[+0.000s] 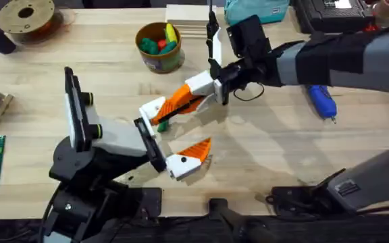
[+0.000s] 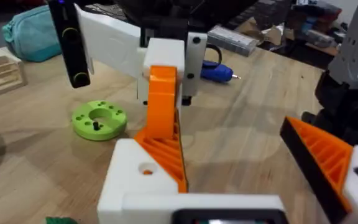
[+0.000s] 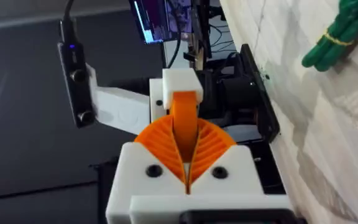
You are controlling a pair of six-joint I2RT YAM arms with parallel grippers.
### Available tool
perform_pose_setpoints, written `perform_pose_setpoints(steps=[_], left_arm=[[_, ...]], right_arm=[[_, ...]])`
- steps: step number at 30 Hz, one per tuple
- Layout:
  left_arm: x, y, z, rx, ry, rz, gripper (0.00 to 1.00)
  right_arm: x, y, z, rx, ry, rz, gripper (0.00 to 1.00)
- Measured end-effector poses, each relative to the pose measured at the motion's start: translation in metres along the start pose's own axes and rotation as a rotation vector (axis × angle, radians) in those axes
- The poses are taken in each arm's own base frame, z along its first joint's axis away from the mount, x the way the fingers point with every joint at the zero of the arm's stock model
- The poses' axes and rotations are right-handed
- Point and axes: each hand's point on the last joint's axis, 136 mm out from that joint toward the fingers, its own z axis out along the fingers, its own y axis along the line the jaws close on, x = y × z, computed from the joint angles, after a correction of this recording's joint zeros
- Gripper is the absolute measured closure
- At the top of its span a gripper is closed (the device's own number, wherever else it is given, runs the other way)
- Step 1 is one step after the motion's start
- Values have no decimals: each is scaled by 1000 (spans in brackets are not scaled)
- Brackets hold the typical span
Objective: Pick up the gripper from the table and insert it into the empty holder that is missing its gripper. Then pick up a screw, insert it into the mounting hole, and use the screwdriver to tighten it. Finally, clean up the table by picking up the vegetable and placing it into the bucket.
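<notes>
My right gripper reaches in from the right and is shut on the orange wedge-shaped gripper. The wedge's far end lies against the white empty holder, one finger of my left gripper. That gripper stands open, and its other finger carries an orange pad. The green vegetable lies on the table just under the holder. The blue screwdriver lies at the right. The bucket stands at the back.
The bucket holds green, red and yellow toy produce. A lime-green ring with a small dark screw in a hole on its near rim lies beyond the holder. A filament spool, wooden blocks and a teal pouch line the back edge.
</notes>
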Motion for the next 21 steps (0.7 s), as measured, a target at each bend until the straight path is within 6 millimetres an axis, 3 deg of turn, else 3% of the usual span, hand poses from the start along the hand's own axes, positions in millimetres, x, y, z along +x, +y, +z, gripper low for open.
perform_pose_setpoints(steps=[21], left_arm=[[-2,14,-1,-79,-15,-38,13]], right_arm=[[-17,-1,12,54,-61,-10,987]])
